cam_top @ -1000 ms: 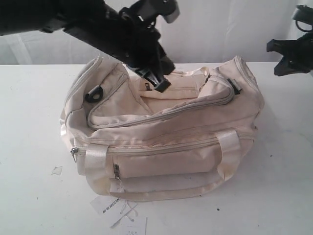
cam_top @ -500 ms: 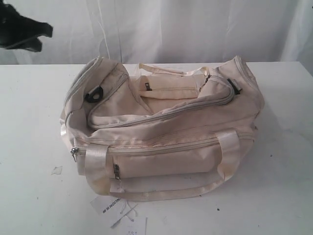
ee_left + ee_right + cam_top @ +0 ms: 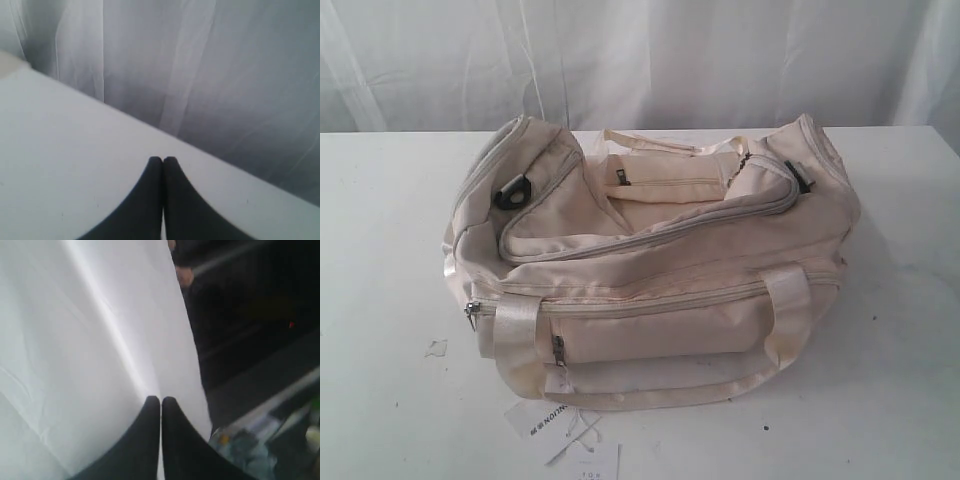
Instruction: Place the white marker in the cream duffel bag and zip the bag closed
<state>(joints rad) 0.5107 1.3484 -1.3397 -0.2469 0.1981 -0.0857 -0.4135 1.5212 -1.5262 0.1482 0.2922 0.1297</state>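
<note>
The cream duffel bag [image 3: 650,265] lies in the middle of the white table in the exterior view, its grey top zipper [image 3: 650,240] drawn along the lid and its front pocket facing the near edge. The white marker is not in view. Neither arm shows in the exterior view. In the left wrist view my left gripper [image 3: 162,160] is shut with nothing between its fingers, over bare table near the curtain. In the right wrist view my right gripper [image 3: 160,400] is shut and empty, pointing at white cloth.
White paper hang tags [image 3: 555,425] lie at the bag's front left by the table's near edge. A small scrap [image 3: 436,348] lies left of the bag. White curtain [image 3: 650,60] hangs behind the table [image 3: 380,240]. Dark clutter [image 3: 260,340] shows beyond the cloth in the right wrist view.
The left arm, which was over the bag's top a second ago, has pulled back to the left and out of the exterior view. The right arm has also left that view.
</note>
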